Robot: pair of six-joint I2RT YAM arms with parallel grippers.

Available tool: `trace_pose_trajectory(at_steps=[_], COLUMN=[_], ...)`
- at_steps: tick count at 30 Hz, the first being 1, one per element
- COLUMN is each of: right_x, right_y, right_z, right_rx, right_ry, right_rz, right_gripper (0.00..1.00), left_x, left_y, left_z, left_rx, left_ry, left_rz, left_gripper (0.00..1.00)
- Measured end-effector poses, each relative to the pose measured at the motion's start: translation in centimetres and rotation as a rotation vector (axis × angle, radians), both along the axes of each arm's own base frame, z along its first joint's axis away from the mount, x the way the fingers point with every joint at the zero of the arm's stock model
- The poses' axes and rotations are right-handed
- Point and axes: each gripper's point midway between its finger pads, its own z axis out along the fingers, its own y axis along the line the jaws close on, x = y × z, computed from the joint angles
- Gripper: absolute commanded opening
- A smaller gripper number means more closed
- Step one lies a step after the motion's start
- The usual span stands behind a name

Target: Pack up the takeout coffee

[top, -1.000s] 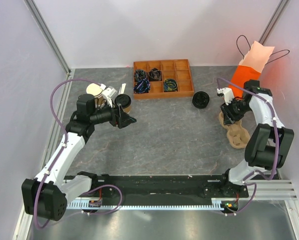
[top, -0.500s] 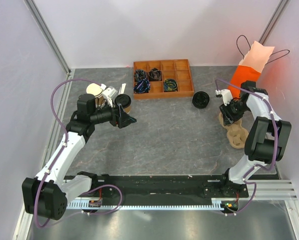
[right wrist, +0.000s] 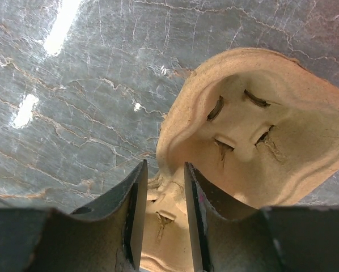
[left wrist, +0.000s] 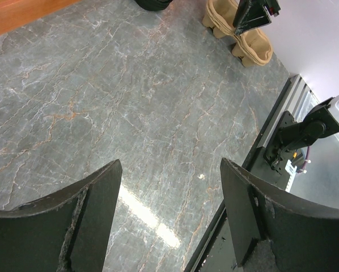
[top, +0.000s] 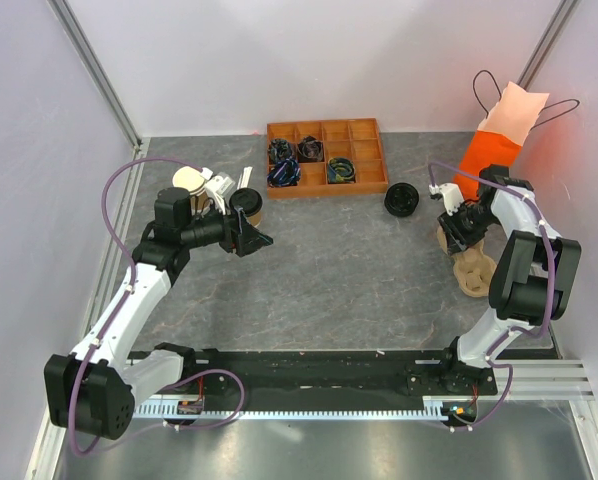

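The takeout coffee (top: 246, 205), a tan paper cup with a black lid, stands at the far left, just behind my left gripper (top: 256, 240). That gripper is open and empty, hovering over bare table; the cup is out of the left wrist view, where the jaws (left wrist: 169, 187) stand wide apart. My right gripper (top: 457, 218) is at the far end of a tan pulp cup carrier (top: 474, 270). In the right wrist view it (right wrist: 164, 170) is partly open and closing around the ridge of the carrier (right wrist: 260, 141) between two cup wells.
A wooden compartment tray (top: 364, 185) with dark items sits at the back. A loose black lid (top: 401, 200) lies right of it. An orange and pink bag (top: 499, 135) stands at the far right. Lidless cups (top: 189, 182) and white items are beside the coffee.
My right gripper has come down slightly at the far end of the carrier, with little sideways movement. The left arm has barely moved.
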Motion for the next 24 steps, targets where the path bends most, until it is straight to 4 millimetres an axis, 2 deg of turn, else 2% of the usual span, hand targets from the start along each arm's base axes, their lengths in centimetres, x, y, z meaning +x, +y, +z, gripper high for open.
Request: trace_pose_trajectory(at_steps=[4, 5, 6, 13, 24], right_x=[0.0, 0.0, 0.0, 0.0, -0.2], right_y=[-0.1, -0.1, -0.1, -0.2, -0.1], right_z=[0.0, 0.0, 0.0, 0.0, 0.4], right_rx=[-0.005, -0.005, -0.006, -0.009, -0.008], right_ry=[-0.001, 0.000, -0.001, -0.003, -0.003], right_rz=[0.006, 0.006, 0.006, 0.018, 0.040], right_gripper=[0.32, 0.29, 0.22, 0.01, 0.00], left_x=[0.1, 0.1, 0.1, 0.1, -0.1], left_y=[0.0, 0.0, 0.0, 0.0, -0.7], left_z=[-0.2, -0.2, -0.2, -0.3, -1.0], left_rx=[0.002, 0.002, 0.002, 0.003, 0.006], left_ry=[0.007, 0.008, 0.009, 0.012, 0.038], left_rz=[0.000, 0.001, 0.001, 0.000, -0.025], left_gripper=[0.77, 0.77, 0.78, 0.77, 0.77])
